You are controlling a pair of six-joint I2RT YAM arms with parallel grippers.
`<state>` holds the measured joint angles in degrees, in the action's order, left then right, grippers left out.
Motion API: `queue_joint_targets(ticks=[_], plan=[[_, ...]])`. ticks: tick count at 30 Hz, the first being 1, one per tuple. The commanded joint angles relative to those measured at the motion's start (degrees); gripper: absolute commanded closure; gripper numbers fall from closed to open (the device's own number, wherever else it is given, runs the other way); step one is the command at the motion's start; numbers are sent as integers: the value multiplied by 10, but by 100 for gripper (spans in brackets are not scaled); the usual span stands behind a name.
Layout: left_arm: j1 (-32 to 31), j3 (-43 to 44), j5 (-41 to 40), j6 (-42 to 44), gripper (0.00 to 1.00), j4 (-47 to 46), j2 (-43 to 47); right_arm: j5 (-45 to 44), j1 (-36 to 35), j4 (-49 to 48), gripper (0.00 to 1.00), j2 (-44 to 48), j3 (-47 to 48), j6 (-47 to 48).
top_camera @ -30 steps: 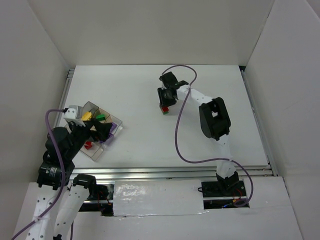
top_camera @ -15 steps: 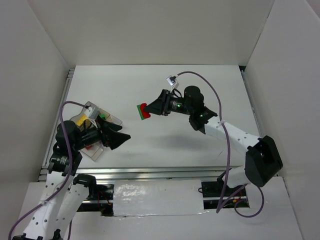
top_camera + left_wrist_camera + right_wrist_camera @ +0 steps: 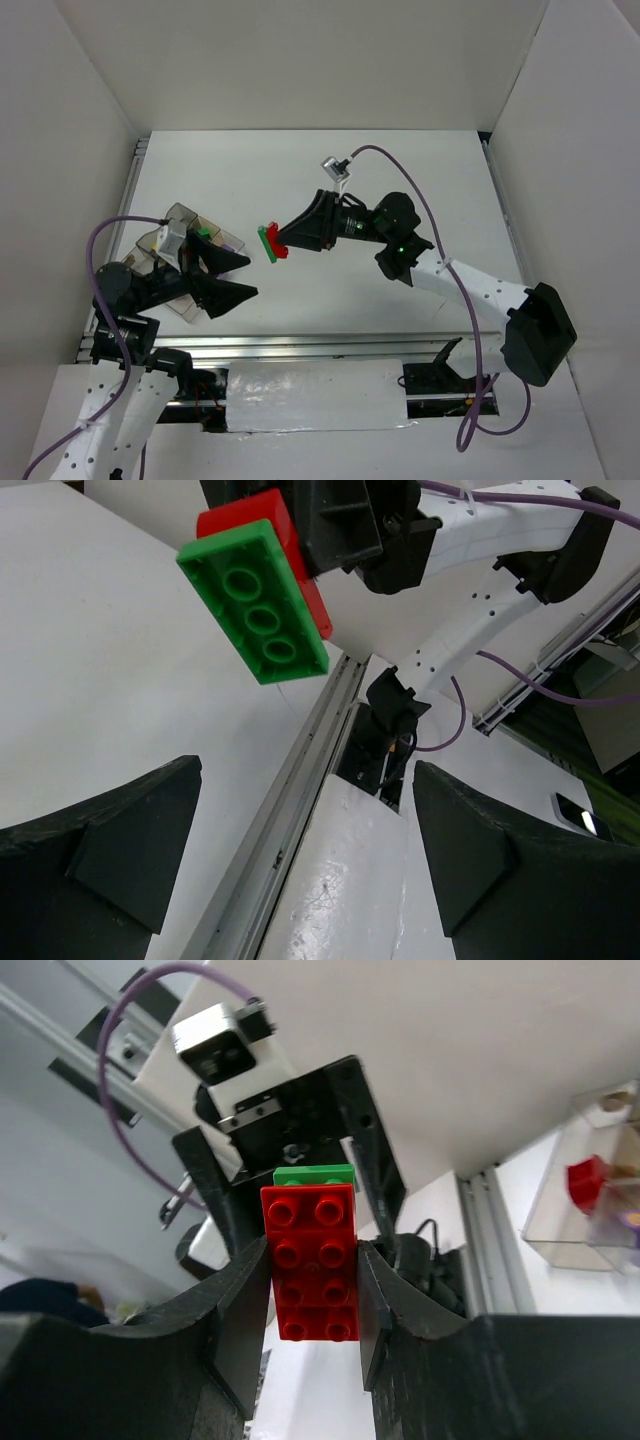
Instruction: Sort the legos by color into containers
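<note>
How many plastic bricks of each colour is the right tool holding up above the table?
red rectangular plastic brick: 1
green rectangular plastic brick: 1
total: 2, stuck flat together in the right tool

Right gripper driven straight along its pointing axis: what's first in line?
Probably the open left gripper facing it; the red-green lego stack in the right gripper would arrive first. Relative height unclear.

No text readable anywhere — none (bricks included).
</note>
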<state>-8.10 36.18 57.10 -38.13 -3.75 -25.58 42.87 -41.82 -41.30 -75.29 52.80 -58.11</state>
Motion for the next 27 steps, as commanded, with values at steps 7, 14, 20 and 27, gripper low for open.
queue_joint_targets(ticks=[7, 14, 20, 27], plan=[[-3, 7, -4, -26, 0, -51, -4, 16, -75, -92, 100, -18, 15, 32], [-3, 2, -4, -75, 2, -105, 11, -3, -104, -27, 100, -31, 37, 98], [-3, 8, -12, -59, 31, -87, 15, 8, -113, -26, 100, -44, 50, 103], [-3, 49, -16, 1, 100, 0, -4, 5, -105, -40, 100, -29, 31, 115]])
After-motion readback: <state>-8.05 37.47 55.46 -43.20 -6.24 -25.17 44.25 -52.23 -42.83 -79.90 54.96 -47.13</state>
